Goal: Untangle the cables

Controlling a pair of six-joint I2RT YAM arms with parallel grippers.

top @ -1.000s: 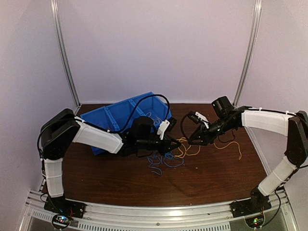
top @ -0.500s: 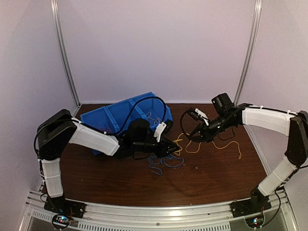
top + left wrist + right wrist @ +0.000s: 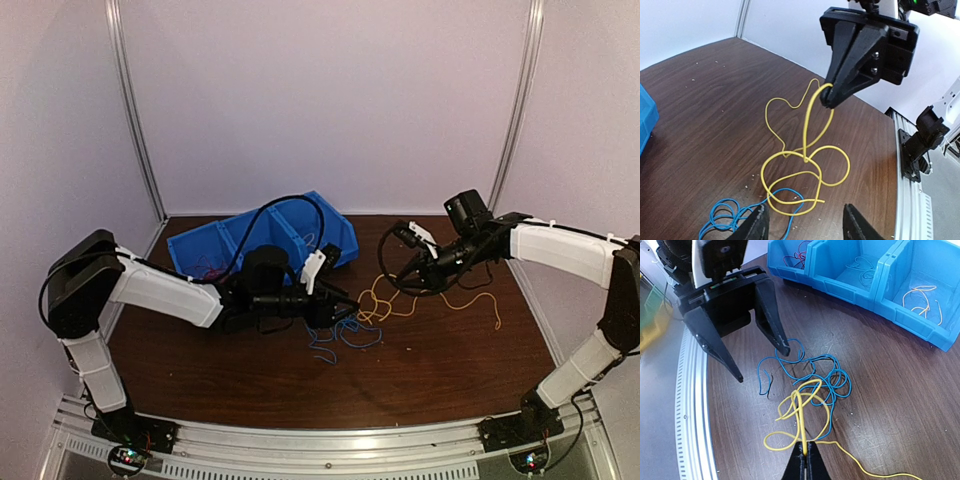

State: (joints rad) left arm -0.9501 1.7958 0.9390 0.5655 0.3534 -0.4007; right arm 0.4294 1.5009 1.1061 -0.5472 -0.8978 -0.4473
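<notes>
**Right arm pinching yellow cable, left open over the blue tangle**

- The right gripper (image 3: 805, 456) has its fingers pressed together on the yellow cable (image 3: 800, 410). One loop is lifted, and the rest lies in loose loops on the table (image 3: 430, 370).
- The left gripper (image 3: 759, 359) has its fingers spread with nothing between them. It sits low, just beside the blue cable (image 3: 817, 371).
- The cables lie mid-table between the two grippers. The yellow loops overlap the right edge of the blue tangle, and the two are not separated.
- A yellow-orange strand (image 3: 492, 298) trails off under the right arm. I can't tell if it is the same cable.
- In the way: the black arm cable (image 3: 290, 203) on the left arm arcs over the bin. The left forearm also hides part of the bin's front wall in the top view.
- The blue bin (image 3: 900, 315) sits back-left on the table, set at an angle, and three compartments are visible.
- From the right wrist view, one end compartment holds red wires (image 3: 797, 257). The middle holds blue wires (image 3: 862, 265), and the next holds orange wires (image 3: 922, 297).
</notes>
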